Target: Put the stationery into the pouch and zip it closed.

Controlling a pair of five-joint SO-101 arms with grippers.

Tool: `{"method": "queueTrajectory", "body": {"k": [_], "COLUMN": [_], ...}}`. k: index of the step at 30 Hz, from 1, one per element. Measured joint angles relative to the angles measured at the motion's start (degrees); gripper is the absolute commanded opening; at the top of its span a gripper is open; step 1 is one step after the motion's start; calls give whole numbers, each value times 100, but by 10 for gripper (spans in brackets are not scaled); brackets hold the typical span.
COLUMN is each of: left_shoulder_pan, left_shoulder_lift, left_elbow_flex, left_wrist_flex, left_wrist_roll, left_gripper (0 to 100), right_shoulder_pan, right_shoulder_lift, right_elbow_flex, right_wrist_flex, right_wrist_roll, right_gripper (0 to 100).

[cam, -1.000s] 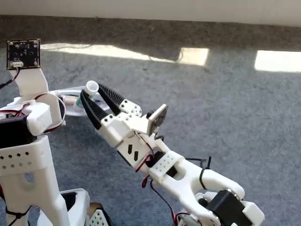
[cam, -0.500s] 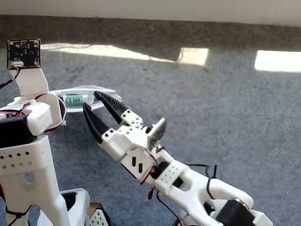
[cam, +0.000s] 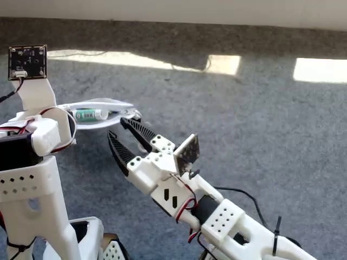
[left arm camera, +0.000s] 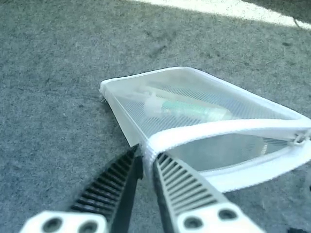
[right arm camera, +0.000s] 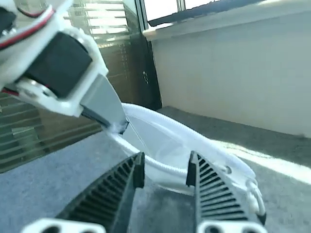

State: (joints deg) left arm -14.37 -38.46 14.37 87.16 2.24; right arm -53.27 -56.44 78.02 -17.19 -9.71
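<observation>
Pinching the pouch (left arm camera: 218, 130) rim is left gripper (left arm camera: 147, 158) — right gripper (right arm camera: 166, 162) spread nearby — stationery (left arm camera: 189, 109) inside blurred through mesh.

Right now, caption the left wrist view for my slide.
Left pincer pinches the rim of the mesh pouch; a green tube lies inside.

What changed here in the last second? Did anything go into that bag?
The right gripper let go of the green-labelled tube, which now lies inside the mesh pouch. It then drew back from the pouch toward its own base, jaws open. The left gripper stayed shut on the pouch's rim, and the pouch stayed unzipped.
</observation>
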Motion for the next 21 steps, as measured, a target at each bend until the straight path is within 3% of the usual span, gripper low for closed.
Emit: {"method": "queueTrajectory", "body": {"k": [4, 8, 14, 21], "left_shoulder_pan": [0, 0, 0, 0], "left_shoulder_lift": [-9, -9, -9, -9], "left_elbow_flex": [26, 26, 26, 26], "left_wrist_flex": [0, 0, 0, 0], "left_wrist_roll": [0, 0, 0, 0], "left_gripper": [7, 7, 7, 7], "right_shoulder_pan": [0, 0, 26, 642], "right_shoulder_lift": [-712, -897, -308, 1055], "right_elbow_flex": [0, -132, -598, -1248], "right_wrist_flex": [1600, 2400, 2875, 2892], "right_wrist_roll": [0, 35, 35, 35], "right_gripper": [136, 136, 136, 137]}}
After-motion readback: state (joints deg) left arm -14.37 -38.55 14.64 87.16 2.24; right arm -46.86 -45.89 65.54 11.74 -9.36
